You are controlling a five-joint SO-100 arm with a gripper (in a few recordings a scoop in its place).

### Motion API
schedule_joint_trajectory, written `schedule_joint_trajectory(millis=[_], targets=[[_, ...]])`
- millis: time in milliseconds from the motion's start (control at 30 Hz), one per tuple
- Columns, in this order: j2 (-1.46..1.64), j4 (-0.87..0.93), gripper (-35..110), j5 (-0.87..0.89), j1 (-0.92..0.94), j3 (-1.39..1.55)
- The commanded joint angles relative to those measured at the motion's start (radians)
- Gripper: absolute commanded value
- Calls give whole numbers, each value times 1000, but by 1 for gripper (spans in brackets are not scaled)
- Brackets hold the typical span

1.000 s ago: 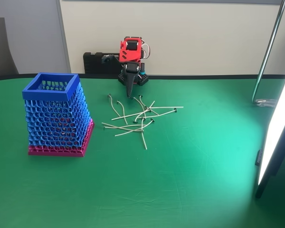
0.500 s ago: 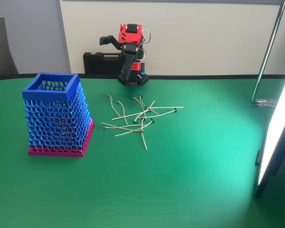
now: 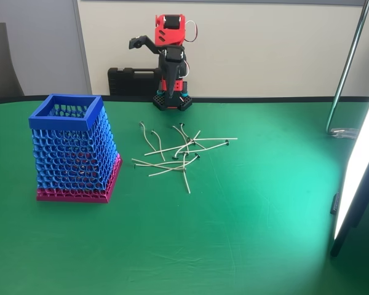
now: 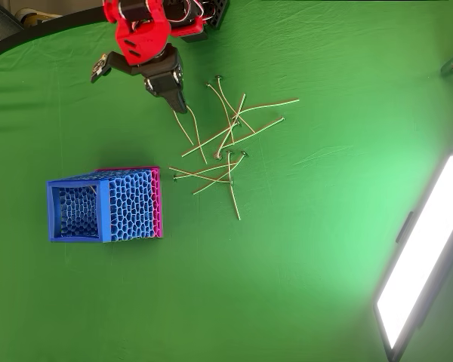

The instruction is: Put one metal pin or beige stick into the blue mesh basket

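Note:
A tall blue mesh basket (image 3: 64, 121) with a pink base band stands upright on the left of the green table; from overhead its open top (image 4: 103, 210) faces up. Several thin beige sticks (image 3: 178, 153) with small grey heads lie in a loose crossed pile (image 4: 223, 143) right of the basket. The red arm stands at the table's back edge. Its gripper (image 3: 151, 70) hangs high above the table behind the pile, shut and holding nothing: its black fingers point down, another black part juts out to the left. From overhead the gripper (image 4: 140, 90) sits just beyond the pile's far-left sticks.
A black case (image 3: 126, 80) lies against the wall behind the arm. A bright light panel (image 3: 357, 172) stands along the right edge, and a metal pole (image 3: 347, 67) rises at the back right. Bare green cloth covers the front half of the table.
The gripper has risen from just above the table near the far sticks to well above it, jaws staying shut. Sticks and basket have not moved.

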Motion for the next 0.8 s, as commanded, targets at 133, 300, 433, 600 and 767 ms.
schedule_joint_trajectory(millis=[133,300,433,600,767], targets=[[-207,-9,0,-3,-15,-155],[-337,-106,2,26,8,-175],[-430,-181,3,58,0,-184],[-555,-218,1,97,-32,-259],[-664,-186,1,123,-55,-360]])
